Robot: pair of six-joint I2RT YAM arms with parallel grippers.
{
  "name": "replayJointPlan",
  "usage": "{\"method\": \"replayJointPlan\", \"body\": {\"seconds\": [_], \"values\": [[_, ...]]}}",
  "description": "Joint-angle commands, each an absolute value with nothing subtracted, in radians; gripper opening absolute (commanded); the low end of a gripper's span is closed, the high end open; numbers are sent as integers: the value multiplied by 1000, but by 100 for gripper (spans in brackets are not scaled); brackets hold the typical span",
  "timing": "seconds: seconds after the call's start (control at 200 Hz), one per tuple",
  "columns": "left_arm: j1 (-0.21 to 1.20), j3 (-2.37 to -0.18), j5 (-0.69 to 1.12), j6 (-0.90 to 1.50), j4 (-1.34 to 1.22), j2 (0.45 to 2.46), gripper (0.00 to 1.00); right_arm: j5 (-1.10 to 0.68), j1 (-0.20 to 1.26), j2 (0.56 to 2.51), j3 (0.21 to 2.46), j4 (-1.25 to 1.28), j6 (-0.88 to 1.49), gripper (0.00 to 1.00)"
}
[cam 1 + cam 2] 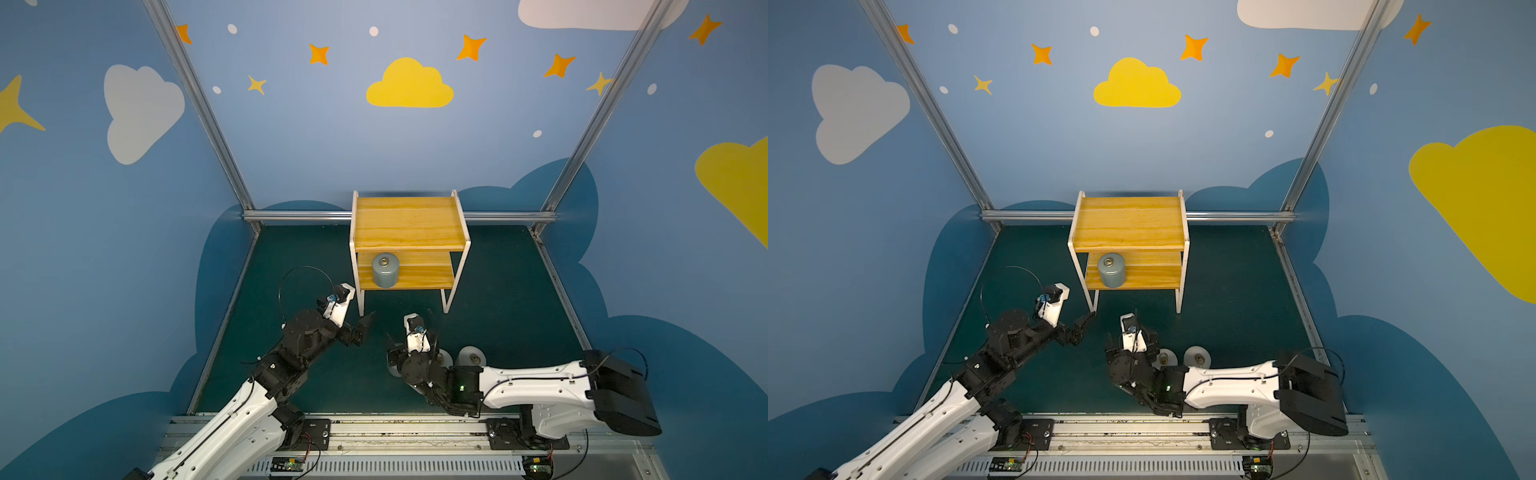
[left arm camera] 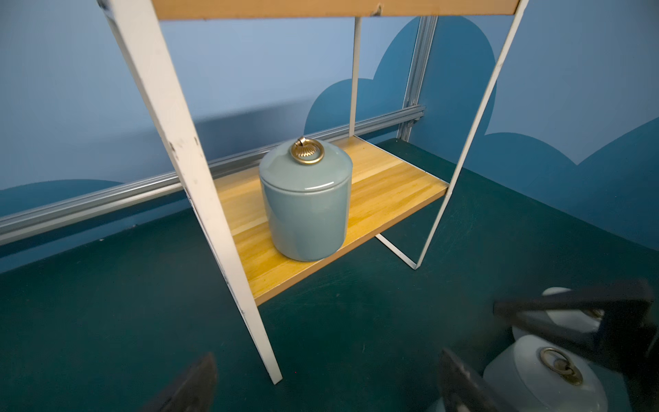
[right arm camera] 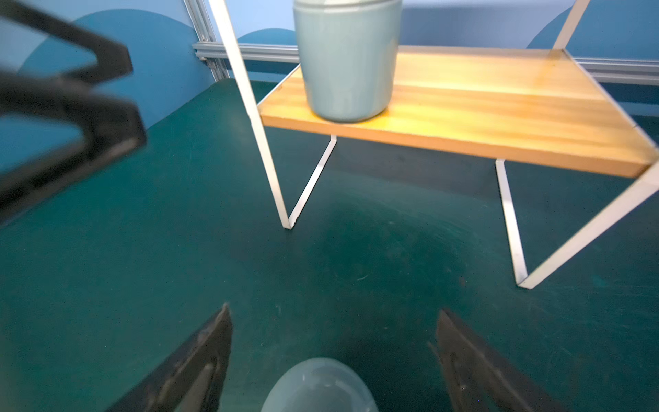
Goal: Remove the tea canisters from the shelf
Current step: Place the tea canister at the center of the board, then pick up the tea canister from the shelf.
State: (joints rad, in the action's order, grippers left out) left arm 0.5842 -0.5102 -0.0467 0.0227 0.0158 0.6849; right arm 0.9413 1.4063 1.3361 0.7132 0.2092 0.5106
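The shelf stands at the back middle of the green floor. One grey-blue tea canister with a brass ring sits on the left of its lower board. Two white canisters stand on the floor, partly under my right arm. My left gripper is open and holds nothing, just in front of the shelf's front left leg. My right gripper is open over the floor. A grey-blue canister top shows between its fingers, clear of both.
Blue walls with aluminium posts close in the floor on three sides. The shelf's top board is bare. My left gripper's black fingers show close beside the right wrist. A metal rail runs along the front edge.
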Motion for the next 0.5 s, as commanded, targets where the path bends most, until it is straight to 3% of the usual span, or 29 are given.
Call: {"method": "replayJointPlan", "body": {"seconds": [0.0, 0.25, 0.496], "values": [[584, -490, 3, 78, 29, 672, 95, 886, 1358, 1208, 690, 101, 449, 91], [599, -440, 75, 162, 29, 693, 92, 795, 1236, 928, 641, -104, 416, 91], [652, -410, 62, 187, 9, 753, 91, 720, 1170, 849, 649, -207, 415, 91]]}}
